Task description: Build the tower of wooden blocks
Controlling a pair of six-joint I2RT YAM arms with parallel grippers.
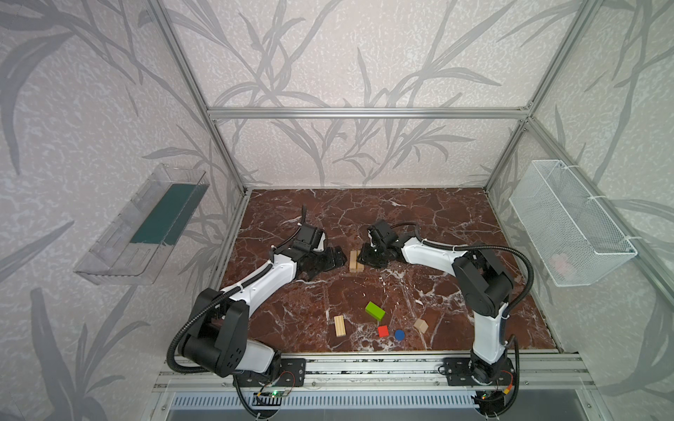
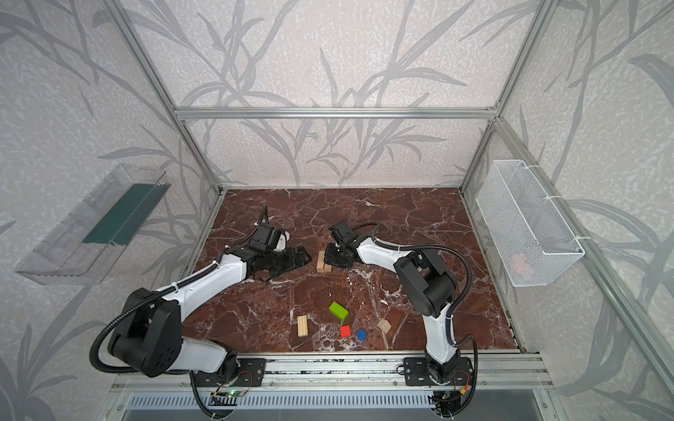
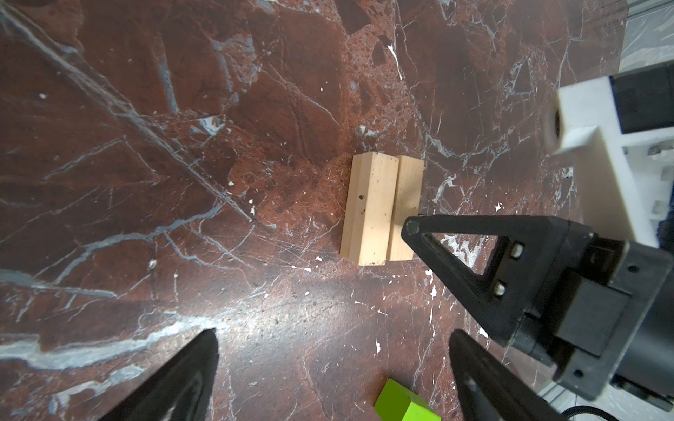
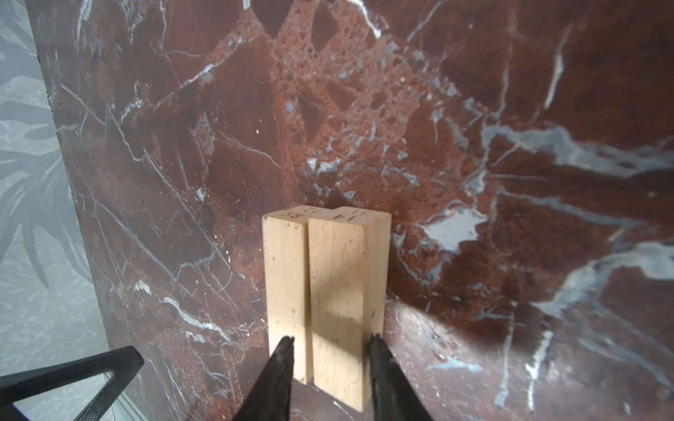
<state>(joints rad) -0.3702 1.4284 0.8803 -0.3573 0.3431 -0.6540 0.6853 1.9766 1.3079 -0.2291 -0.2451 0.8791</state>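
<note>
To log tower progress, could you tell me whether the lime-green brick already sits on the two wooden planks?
No, the lime-green brick lies directly on the table, well apart from the two wooden planks.

Pale wallpaper (image 1: 346, 54) printed with grey leafy stems lines the walls behind an aluminium frame (image 1: 364, 112), a red-brown, white-veined marble tabletop (image 1: 419, 218) lies below, and in both top views a clear plastic tray (image 1: 109, 262) hangs left and a white wire-mesh basket (image 1: 569, 226) right.
</note>
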